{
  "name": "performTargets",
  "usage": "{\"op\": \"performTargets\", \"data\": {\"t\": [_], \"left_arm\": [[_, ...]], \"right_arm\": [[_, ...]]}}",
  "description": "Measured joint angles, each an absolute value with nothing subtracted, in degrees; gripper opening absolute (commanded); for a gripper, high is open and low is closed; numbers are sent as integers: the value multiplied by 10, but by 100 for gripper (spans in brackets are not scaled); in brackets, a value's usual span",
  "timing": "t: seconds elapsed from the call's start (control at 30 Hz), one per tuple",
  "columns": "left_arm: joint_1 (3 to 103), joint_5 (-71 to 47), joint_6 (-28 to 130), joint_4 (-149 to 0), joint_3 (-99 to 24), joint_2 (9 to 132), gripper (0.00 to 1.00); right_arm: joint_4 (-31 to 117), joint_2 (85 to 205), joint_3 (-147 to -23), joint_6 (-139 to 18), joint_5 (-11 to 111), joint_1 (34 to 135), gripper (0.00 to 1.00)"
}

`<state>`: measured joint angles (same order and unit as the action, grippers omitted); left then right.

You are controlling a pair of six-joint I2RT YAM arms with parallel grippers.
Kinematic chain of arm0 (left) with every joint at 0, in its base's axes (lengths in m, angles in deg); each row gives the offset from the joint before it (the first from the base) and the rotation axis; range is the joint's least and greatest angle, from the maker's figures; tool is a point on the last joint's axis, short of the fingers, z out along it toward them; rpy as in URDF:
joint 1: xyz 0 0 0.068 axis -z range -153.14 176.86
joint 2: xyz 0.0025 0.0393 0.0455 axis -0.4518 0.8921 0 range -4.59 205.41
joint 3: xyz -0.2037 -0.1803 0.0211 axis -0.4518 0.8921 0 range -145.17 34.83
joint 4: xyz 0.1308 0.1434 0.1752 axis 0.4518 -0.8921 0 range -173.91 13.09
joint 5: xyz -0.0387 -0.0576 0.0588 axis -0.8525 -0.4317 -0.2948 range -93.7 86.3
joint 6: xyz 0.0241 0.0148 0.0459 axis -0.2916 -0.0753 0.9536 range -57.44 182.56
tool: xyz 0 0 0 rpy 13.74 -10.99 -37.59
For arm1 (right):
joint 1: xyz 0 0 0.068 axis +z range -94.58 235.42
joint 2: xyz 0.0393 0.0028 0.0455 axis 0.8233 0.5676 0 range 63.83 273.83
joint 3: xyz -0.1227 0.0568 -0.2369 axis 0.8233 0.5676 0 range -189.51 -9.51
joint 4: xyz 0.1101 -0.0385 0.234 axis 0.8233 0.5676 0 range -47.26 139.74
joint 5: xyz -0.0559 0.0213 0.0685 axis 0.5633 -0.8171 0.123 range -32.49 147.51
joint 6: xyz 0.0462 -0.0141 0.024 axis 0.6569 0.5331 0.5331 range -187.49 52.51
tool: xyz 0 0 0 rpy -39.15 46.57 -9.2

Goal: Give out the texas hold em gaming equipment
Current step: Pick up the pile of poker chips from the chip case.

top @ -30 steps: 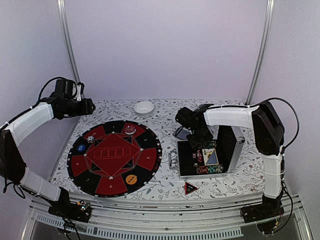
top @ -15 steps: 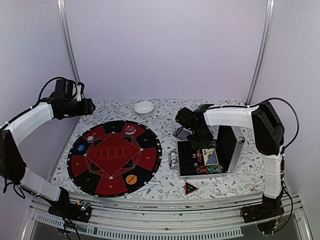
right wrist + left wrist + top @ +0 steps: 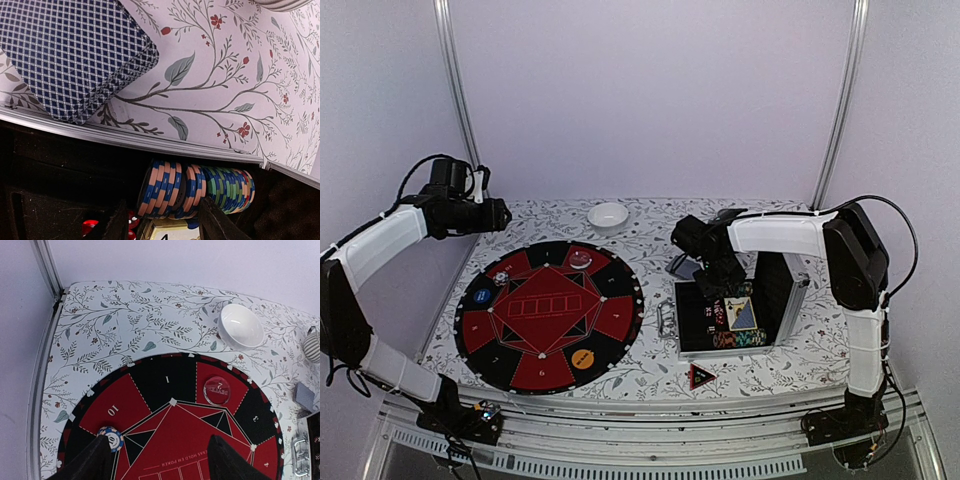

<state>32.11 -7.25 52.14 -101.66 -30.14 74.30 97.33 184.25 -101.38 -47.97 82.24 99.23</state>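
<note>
In the case (image 3: 50, 170), striped chips (image 3: 195, 187), seemingly edgewise.

one bowl (image 3: 608, 215), one triangular marker (image 3: 701, 376), one case (image 3: 692, 330)

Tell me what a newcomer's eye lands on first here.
The round red-and-black poker mat fills the left half of the table. On the right stands an open metal case, the right fingers hovering over its row of striped poker chips; a patterned card deck lies just outside it.
</note>
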Motion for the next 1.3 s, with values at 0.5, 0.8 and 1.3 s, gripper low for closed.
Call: {"op": "performTargets", "data": {"t": [0.5,0.8,1.3], "left_arm": [[321,-76,528,-1017,-302,745,69],[321,-76,531,-1017,-302,745,69],[321,-78,531,-1017,-302,745,69]], "right_arm": [[972,1842,-1019,-480,822,993,44],[974,1842,-1019,-478,827,993,43],[974,1842,-1019,-469,846,993,51]]}}
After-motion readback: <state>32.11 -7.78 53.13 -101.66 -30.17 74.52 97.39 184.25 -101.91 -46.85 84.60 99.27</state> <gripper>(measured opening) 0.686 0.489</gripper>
